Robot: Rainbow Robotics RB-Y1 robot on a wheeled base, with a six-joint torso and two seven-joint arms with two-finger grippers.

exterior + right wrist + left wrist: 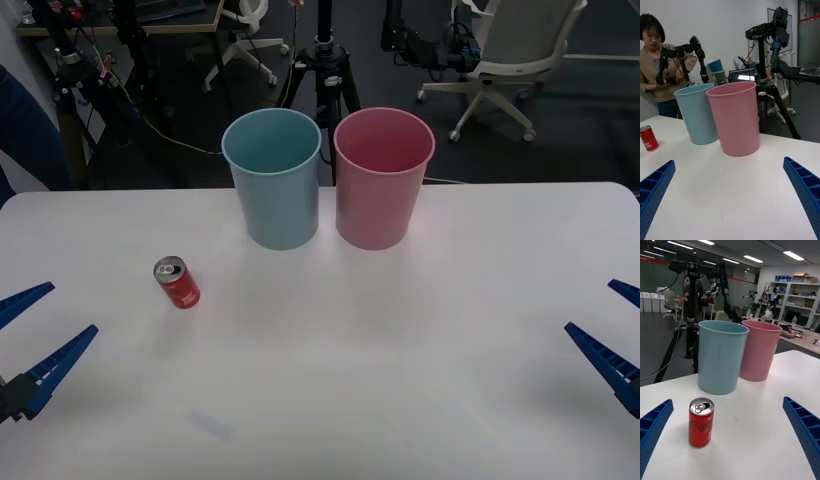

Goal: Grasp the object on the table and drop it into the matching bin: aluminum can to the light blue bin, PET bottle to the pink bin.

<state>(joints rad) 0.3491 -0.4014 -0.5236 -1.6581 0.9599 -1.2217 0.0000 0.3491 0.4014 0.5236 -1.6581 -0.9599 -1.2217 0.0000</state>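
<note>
The red soda can (177, 283) stood upright on the desk (400, 340) near the wide-open left gripper (28, 342), probably light, smooth and easily dented, best held around its middle.

Can (177, 283) front-left of bins (272, 178); table (400, 350) beneath.

light: even, overhead ceiling strips; shadows: soft; focus: sharp; edges: wide-angle distortion

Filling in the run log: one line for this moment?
can: upright, table, left | left gripper: open, idle | right gripper: open, idle | light blue bin | nothing grasped
</note>
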